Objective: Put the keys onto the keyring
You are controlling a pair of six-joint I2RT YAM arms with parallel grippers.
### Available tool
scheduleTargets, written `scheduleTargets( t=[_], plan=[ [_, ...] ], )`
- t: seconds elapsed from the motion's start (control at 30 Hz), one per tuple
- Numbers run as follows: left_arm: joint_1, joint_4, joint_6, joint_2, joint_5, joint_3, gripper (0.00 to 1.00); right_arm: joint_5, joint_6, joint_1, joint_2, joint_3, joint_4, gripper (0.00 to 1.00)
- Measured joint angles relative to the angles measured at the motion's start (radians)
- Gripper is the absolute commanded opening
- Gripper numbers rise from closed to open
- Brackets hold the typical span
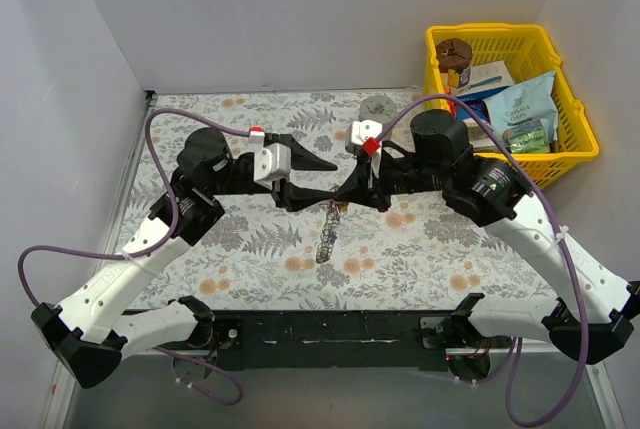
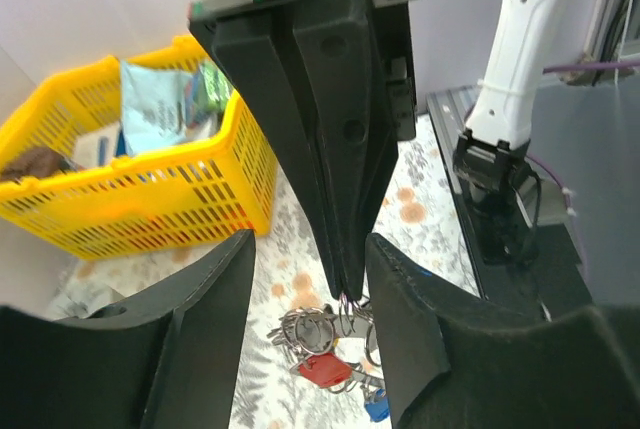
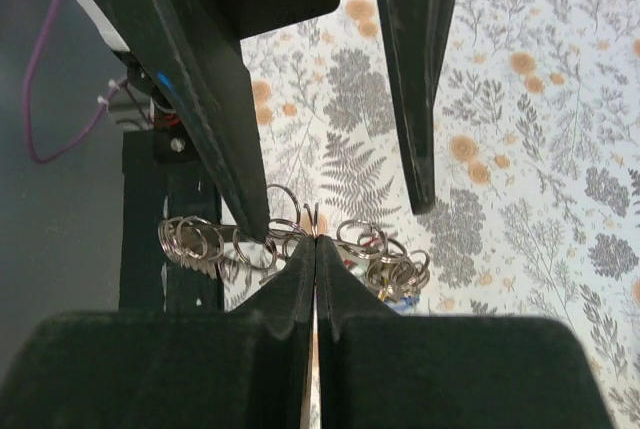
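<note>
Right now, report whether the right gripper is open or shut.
Shut: the right gripper shows fingers pressed tip to tip, pinching the keyring.

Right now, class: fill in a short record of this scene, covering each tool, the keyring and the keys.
Right tool: shut, pinching the thin silver metal keyring
Left tool: open, fingers either side of the right tool's tips
Keys: red-headed metal key and blue-headed metal key hang in the bunch below the pinch
Background: yellow plastic basket, far right corner
</note>
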Motion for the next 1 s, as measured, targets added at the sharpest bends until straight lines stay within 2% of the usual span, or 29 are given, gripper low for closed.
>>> scheduleTargets(
  t=[0.17, 0.37, 0.73, 0.9, 1.0],
  plan=[
    [0.000, -0.243, 0.097, 0.087, 0.018, 0.085, 0.44, 0.027, -0.076, 0.000, 0.095, 0.117, -0.172, 0.01],
    [0.000, -0.389, 0.153, 0.137, 0.016, 0.125, 0.38, 0.060, -0.112, 0.000, 0.155, 0.147, -0.287, 0.01],
    [0.000, -0.449, 0.211, 0.137, 0.004, 0.122, 0.29, 0.062, -0.110, 0.000, 0.129, 0.119, -0.274, 0.01],
    [0.000, -0.447, 0.216, 0.137, 0.008, 0.095, 0.30, 0.055, -0.104, 0.000, 0.129, 0.116, -0.249, 0.01],
    [0.000, -0.446, 0.216, 0.141, 0.008, 0.092, 0.23, 0.051, -0.099, 0.000, 0.126, 0.104, -0.235, 0.01]
  ],
)
